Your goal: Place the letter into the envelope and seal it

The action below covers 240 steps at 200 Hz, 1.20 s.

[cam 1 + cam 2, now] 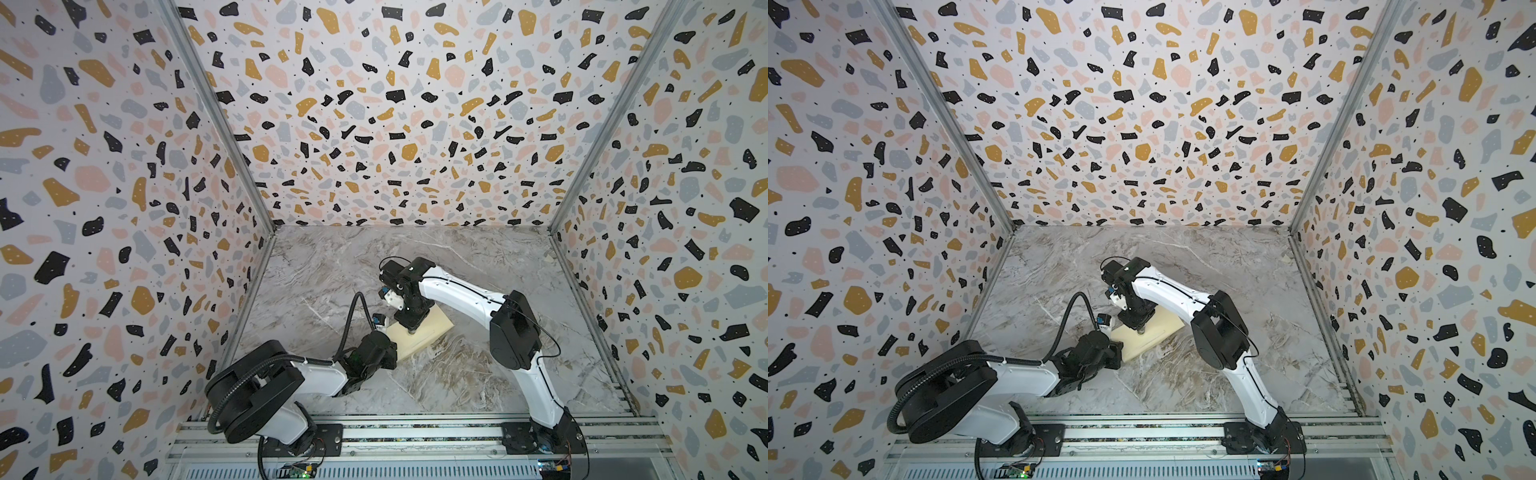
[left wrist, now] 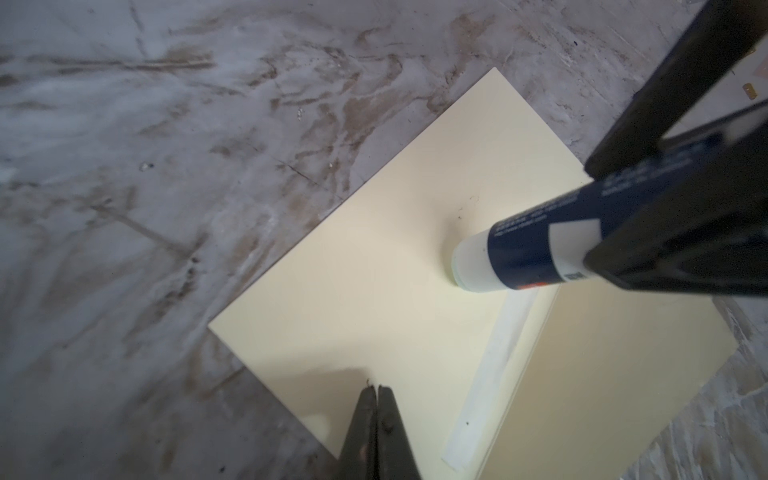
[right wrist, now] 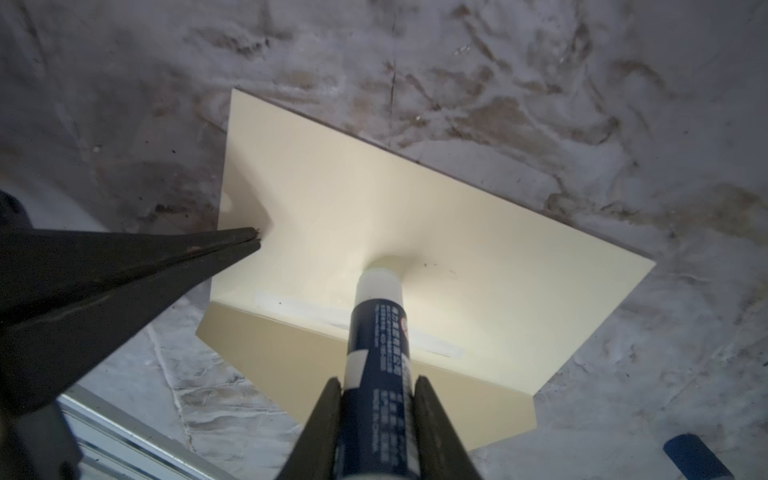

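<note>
The envelope [image 1: 430, 332] lay flat and skewed near the middle of the marble table [image 1: 332, 270], with its flap [image 3: 332, 365] open. The left gripper [image 2: 377, 388], fingers closed together, pressed just inside one short edge. The right gripper [image 3: 376, 382] clamped a glue stick [image 3: 380, 332], whose tip touched the envelope's face. Bare marble bordered every edge, and a blue cap [image 3: 694, 457] lay apart.

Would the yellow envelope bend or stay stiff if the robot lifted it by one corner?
Probably bend: the envelope looks like thin paper and seems to dimple around the glue stick tip pressing on it. Likely light and slidy on the smooth table, which may be why the shut left gripper pins its edge.
</note>
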Each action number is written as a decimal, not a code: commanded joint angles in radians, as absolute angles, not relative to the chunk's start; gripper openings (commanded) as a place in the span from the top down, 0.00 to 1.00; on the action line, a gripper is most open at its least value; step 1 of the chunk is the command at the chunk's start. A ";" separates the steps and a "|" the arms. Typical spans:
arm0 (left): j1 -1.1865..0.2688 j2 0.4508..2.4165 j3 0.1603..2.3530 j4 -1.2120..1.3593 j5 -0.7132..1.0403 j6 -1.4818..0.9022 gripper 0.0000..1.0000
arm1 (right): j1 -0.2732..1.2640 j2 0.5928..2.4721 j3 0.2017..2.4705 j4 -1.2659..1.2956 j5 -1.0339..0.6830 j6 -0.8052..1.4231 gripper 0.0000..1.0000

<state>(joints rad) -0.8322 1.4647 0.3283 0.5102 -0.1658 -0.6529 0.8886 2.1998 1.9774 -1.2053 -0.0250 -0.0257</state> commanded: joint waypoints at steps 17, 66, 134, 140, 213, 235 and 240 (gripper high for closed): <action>-0.828 1.505 0.318 0.399 -0.172 -0.660 1.00 | 0.889 2.218 2.013 -1.244 0.000 -0.033 1.00; -0.828 1.508 0.318 0.399 -0.172 -0.663 1.00 | 0.879 2.227 2.011 -1.255 0.021 -0.032 1.00; -0.828 1.507 0.313 0.398 -0.176 -0.668 1.00 | 0.838 2.208 1.979 -1.238 0.041 -0.024 1.00; -0.827 1.508 0.313 0.398 -0.178 -0.667 1.00 | 0.833 2.205 1.974 -1.236 0.043 -0.023 1.00; -0.828 1.505 0.314 0.394 -0.181 -0.672 1.00 | 0.766 2.173 1.882 -1.188 0.070 -0.027 1.00; -0.828 1.505 0.314 0.393 -0.181 -0.673 1.00 | 0.751 2.172 1.864 -1.177 0.072 -0.023 1.00; -0.830 1.504 0.313 0.391 -0.182 -0.672 1.00 | 0.750 2.171 1.861 -1.175 0.071 -0.020 1.00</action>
<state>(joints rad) -0.8322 1.4712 0.3283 0.5198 -0.1684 -0.6701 0.7761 2.1780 1.9041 -1.1717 0.0017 -0.0269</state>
